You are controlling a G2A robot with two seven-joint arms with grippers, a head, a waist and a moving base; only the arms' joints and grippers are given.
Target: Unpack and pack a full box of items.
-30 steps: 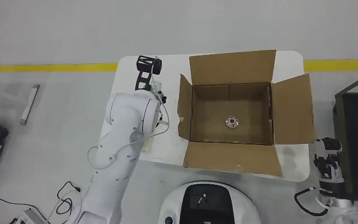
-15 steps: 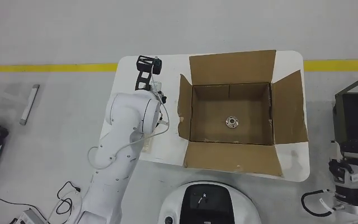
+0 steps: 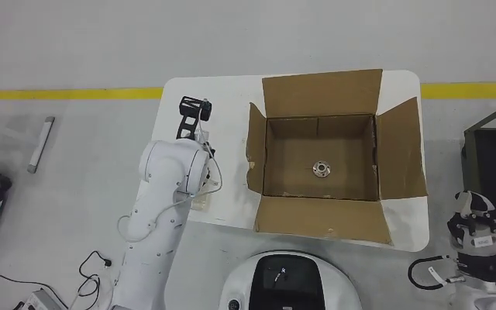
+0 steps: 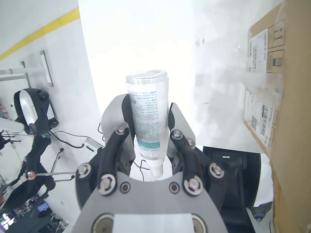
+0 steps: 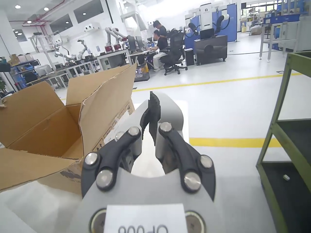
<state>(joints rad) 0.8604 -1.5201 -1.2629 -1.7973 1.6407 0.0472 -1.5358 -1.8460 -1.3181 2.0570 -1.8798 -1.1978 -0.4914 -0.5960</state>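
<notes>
Bottle [image 4: 145, 93], clear w/ printed label, is clamped cap-end inward in left hand [image 4: 150, 110] over bare tabletop [image 3: 225, 101] beside open box [image 3: 322, 97], prob. for set-down outside it, while right hand [image 5: 151, 112], fingers together & empty, hangs past box's other side.

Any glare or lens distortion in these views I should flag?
Left wrist view: table blown out white around the bottle in the left pincer; hazy streak across the box side. Right wrist view: the green rack leans, wide-angle distortion. Top view: even light, no glare.
</notes>
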